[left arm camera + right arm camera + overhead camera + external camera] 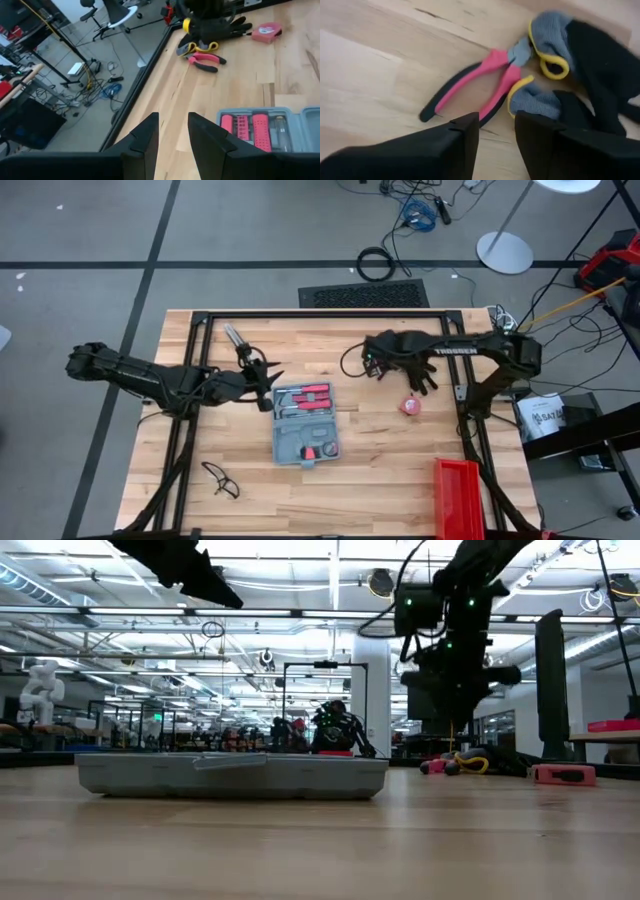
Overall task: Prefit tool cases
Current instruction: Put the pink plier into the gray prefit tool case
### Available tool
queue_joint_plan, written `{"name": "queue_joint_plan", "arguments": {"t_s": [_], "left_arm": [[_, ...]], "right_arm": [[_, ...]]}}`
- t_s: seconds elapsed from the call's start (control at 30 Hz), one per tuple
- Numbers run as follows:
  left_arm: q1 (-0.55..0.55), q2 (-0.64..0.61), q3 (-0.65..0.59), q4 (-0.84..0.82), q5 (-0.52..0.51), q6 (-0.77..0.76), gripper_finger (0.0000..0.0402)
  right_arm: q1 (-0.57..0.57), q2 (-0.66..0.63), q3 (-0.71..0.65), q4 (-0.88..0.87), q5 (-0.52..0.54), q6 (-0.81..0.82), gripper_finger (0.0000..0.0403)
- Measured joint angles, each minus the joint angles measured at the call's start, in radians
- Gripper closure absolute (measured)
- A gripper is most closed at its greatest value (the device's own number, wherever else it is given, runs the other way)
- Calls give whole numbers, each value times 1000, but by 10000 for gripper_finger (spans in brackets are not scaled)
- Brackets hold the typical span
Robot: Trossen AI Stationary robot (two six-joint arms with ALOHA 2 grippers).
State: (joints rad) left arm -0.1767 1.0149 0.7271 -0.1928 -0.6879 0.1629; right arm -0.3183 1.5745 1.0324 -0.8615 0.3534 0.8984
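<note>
Tool cases here amount to one flat blue-grey hinged case that is lying open near the middle of the table, its grey tray showing red-handled tools in the far half and a few pieces in the near half. Nearest of all, a red bin is sitting at the near right edge and a pair of glasses is lying near left, both well apart from the case. A little farther, a small pink tape measure is resting to the right of the case. At the far left corner of the case the left tool is hovering with its two fingers parted and pinching nothing, the wrist view looking past them to the tray. Farther right, the right tool is hanging just above pink-handled pliers that are lying on the wood beside black and grey work gloves; its fingers are standing apart with a gap between them and are gripping nothing, the pliers lying free ahead of the tips. The step in hand is looking like fetching those pliers for the case. To do it well, the right tool should be coming down straddling both handles near the pivot, keeping clear of the glove cuffs with their yellow trim, closing squarely so the pliers are not twisting, then lifting before travelling left toward the tray, while the left tool is staying ready to steady the case.
</note>
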Motion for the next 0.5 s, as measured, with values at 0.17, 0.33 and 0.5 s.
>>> {"name": "queue_joint_plan", "arguments": {"t_s": [0.17,0.33,0.5], "left_arm": [[0,0,-19,-4,3,-10,290],[0,0,-35,-12,3,-26,290],[1,1,-49,-2,3,-26,290]], "right_arm": [[-10,70,-1,41,-78,11,289],[-8,161,-1,47,-95,50,289],[-27,243,5,59,-96,53,289]]}}
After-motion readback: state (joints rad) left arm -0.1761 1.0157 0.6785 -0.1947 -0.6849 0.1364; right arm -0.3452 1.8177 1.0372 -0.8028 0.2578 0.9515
